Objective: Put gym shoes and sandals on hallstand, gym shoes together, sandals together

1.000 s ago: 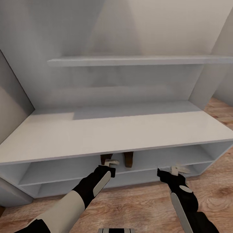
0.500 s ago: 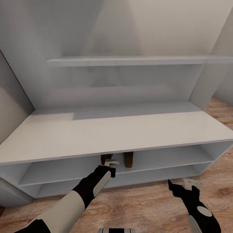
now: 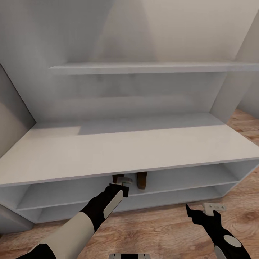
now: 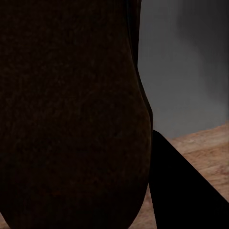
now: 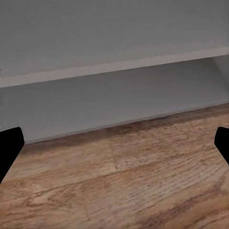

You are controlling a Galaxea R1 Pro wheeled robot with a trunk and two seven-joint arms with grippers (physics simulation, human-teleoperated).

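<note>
Sandals [image 3: 131, 179], brown with dark straps, sit on the hallstand [image 3: 118, 151] upper shelf, right at the left pincer [image 3: 123, 182]; whether its fingers pinch one I cannot tell. The right pincer [image 3: 207, 210] hovers over the corridor floor [image 3: 162, 230]. Left wrist view: a dark brown surface sits close ahead. Right wrist view: fingertips spread wide, empty. Judged best: let go gently, beside its mate.

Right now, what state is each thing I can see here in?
Sandals: two brown shapes side by side on the shoe rack's upper open shelf.
Shoe rack: upright, flat top bare.
Left hand: at the shelf beside the sandals; grip unclear.
Right hand: open, empty, over the wood floor.
</note>
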